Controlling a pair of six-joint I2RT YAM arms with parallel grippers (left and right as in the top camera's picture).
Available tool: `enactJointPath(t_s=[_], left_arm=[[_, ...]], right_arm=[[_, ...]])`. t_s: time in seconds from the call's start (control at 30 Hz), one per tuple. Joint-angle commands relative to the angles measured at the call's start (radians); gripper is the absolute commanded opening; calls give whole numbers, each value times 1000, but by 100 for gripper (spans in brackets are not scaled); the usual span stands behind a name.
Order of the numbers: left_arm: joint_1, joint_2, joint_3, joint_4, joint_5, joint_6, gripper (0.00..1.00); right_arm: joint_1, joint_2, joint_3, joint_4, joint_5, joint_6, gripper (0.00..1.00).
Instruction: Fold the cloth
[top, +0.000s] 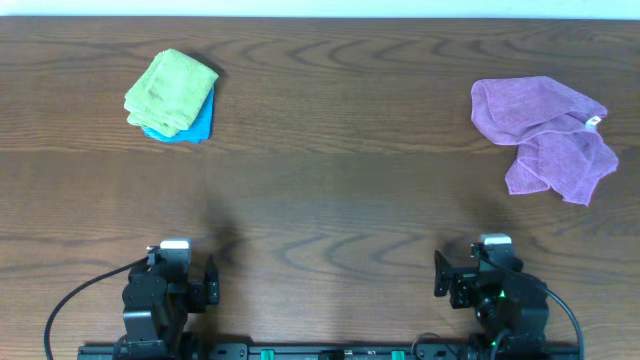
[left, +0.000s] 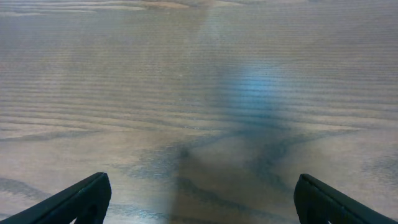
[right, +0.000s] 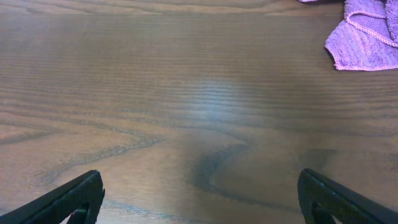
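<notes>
The purple cloth (top: 545, 125) lies crumpled on the wooden table at the far right, with a small white tag (top: 592, 122) at its right edge. One corner of it shows at the top right of the right wrist view (right: 368, 40). My right gripper (top: 495, 250) is open and empty near the table's front edge, well short of the cloth; its fingers are spread wide in its wrist view (right: 199, 186). My left gripper (top: 175, 250) is open and empty at the front left, over bare wood (left: 202, 190).
A lime-green cloth (top: 170, 92) lies folded on a blue cloth (top: 198, 125) at the far left of the table. The table's far edge runs along the top of the overhead view.
</notes>
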Motion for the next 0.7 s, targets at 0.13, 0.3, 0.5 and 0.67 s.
enactJointPath(t_s=[0.13, 0.3, 0.5, 0.67], left_arm=[[-6, -7, -12, -60, -26, 22, 95], [-6, -7, -12, -60, -26, 22, 95], [-6, -7, -12, -60, -26, 22, 95], [-6, -7, -12, -60, -26, 22, 95]], right_arm=[[8, -9, -11, 0, 10, 14, 99], [8, -9, -11, 1, -5, 68, 99], [8, 41, 37, -1, -5, 193, 99], [-1, 240, 213, -21, -5, 224, 99]])
